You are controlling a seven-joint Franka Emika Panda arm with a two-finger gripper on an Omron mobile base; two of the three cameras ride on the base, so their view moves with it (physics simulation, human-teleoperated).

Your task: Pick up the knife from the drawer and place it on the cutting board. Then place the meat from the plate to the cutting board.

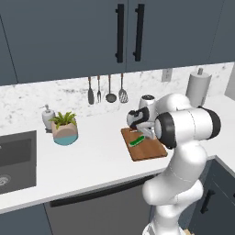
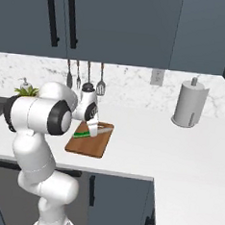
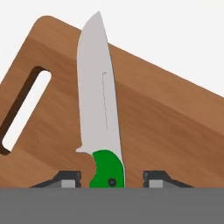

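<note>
Green-handled knife [image 3: 101, 118] lying flat on wooden cutting board [image 3: 166, 131] on the counter; gripper [image 3: 111, 179] spread just clear of the handle (first half seemingly done). Meat and plate yet to handle.

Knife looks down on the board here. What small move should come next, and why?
Probably lift the tool straight up off the knife. In the hand view the knife lies flat on the cutting board, and the fingertips stand apart from the green handle with gaps on both sides, so it looks released. Rising clear first should avoid nudging it before going for the meat.
</note>
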